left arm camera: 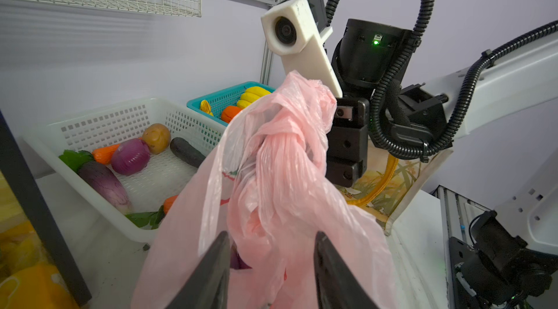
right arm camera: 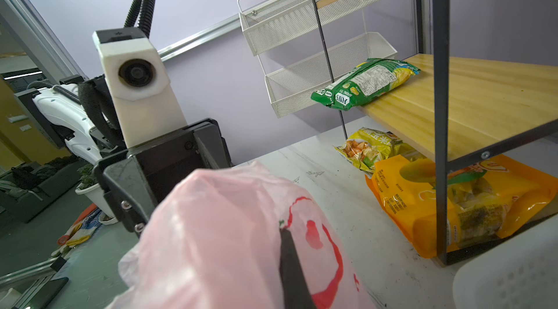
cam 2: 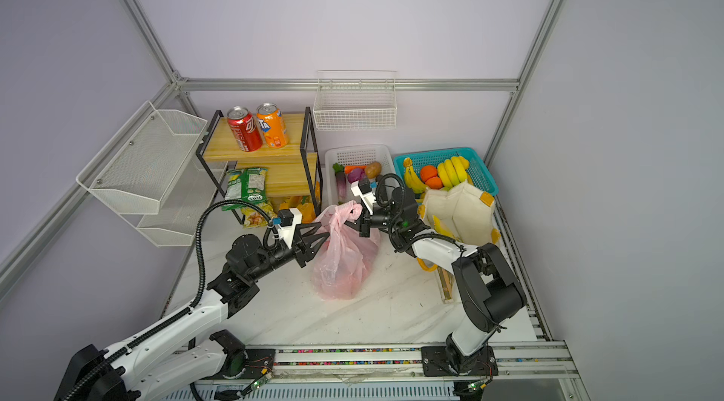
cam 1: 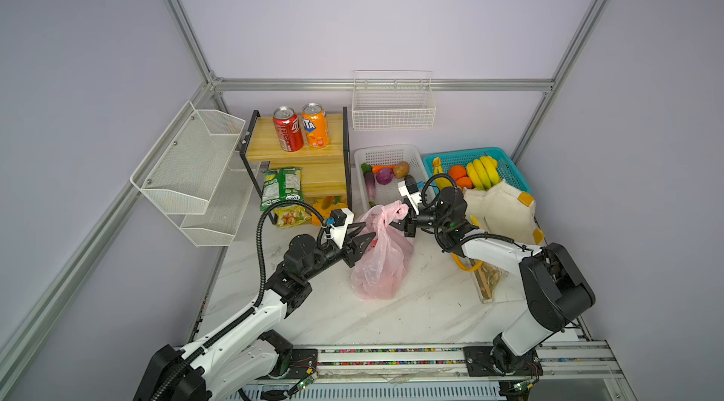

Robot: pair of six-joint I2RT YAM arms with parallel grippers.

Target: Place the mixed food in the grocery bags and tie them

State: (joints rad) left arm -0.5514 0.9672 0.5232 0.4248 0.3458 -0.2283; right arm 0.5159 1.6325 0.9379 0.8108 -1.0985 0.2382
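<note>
Your right tool (cam 1: pixel 401 220) is clamped shut on the bunched top of the pink plastic bag (cam 1: pixel 382 265), right where the twisted handles (left arm camera: pixel 280 129) end. In the right wrist view the film drapes over one of its fingers (right arm camera: pixel 291 265).

Your left tool (left arm camera: pixel 271 235) faces it from the opposite side and at about the same height. Its jaws stand apart, one on each side of the bag's neck below the twist, and you cannot tell whether they press the film. The bag's belly rests on the counter (cam 1: pixel 411 313) beneath both tools. A dark purple shape shows through the film by the left tool's fingers (left arm camera: pixel 211 271), too dim to name.

Your left arm reaches in from the near edge with its forearm climbing and its wrist about level. Your right arm stands taller, elbow high, forearm running across toward the bag, wrist bent.

The cream cloth tote (cam 1: pixel 497 211) sits just beside the right arm's wrist, on the side away from the bag. Beyond the right tool, the white basket (cam 1: pixel 391 152) holds the purple onion (cam 1: pixel 384 175) and the eggplant (cam 1: pixel 369 183). Beyond the left tool, the yellow chip packet (cam 1: pixel 292 216) lies on the counter at the foot of the wooden shelf (cam 1: pixel 313 179). The red soda can (cam 1: pixel 288 128) stands upright on the shelf's top board.
</note>
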